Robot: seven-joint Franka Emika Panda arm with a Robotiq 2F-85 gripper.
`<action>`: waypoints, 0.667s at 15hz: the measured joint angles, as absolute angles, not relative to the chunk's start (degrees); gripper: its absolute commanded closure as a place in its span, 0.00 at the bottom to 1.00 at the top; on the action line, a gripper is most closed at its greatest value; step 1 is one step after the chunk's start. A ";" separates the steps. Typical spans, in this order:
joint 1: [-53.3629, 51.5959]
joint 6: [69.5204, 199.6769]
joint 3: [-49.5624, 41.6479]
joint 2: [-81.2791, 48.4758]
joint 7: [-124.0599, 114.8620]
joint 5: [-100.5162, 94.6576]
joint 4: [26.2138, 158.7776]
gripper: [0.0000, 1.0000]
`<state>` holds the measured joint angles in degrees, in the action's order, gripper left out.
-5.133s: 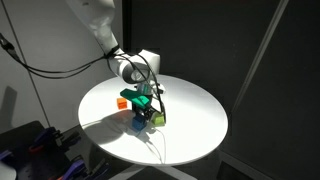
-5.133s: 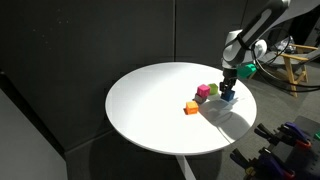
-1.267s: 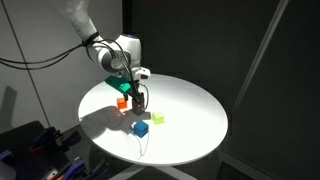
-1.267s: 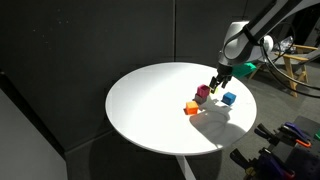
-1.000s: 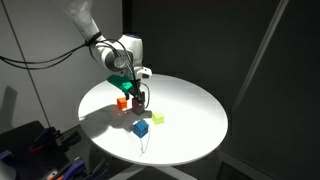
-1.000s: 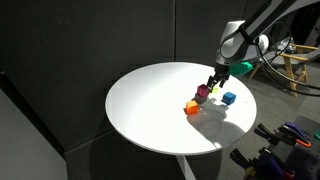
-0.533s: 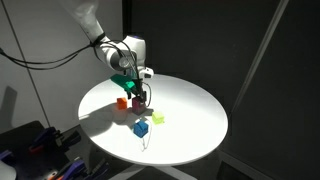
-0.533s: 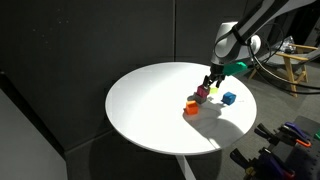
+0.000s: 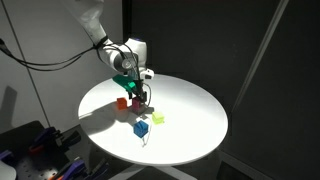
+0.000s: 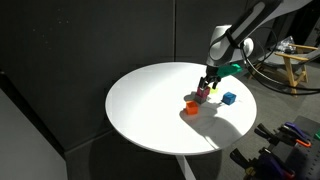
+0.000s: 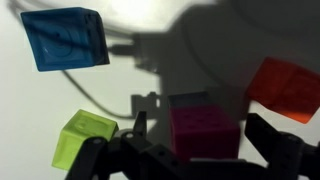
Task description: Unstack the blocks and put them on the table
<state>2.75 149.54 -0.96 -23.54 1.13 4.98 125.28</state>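
Observation:
On the round white table [image 9: 190,110] [image 10: 150,100] my gripper [image 9: 140,97] [image 10: 205,88] [image 11: 205,135] hangs open just over the magenta block [image 11: 203,128] [image 10: 203,94]. Its two fingers [image 11: 268,135] stand either side of that block with a gap to it. The blue block [image 9: 141,128] [image 10: 229,98] [image 11: 65,38] and the yellow-green block [image 9: 158,118] [image 11: 85,138] lie apart on the table. What lies under the magenta block is a grey block.
An orange cube [image 9: 122,101] [image 10: 190,107] [image 11: 290,88] sits close beside the magenta block. A thin cable's shadow trails over the table top. Dark curtains surround the table; a wooden frame [image 10: 295,65] and floor gear [image 9: 40,145] stand beyond its edge.
My open gripper has moved across and up from beside the blue block until its fingers straddle the magenta block. The blue cube has moved slightly; the other cubes have not moved.

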 measured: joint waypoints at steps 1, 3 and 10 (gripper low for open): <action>2.64 149.39 -1.00 -23.92 0.92 4.98 124.80 0.00; 2.58 149.02 -1.06 -24.65 0.46 4.98 123.79 0.00; 2.58 148.08 -1.41 -26.13 0.24 4.98 120.93 0.53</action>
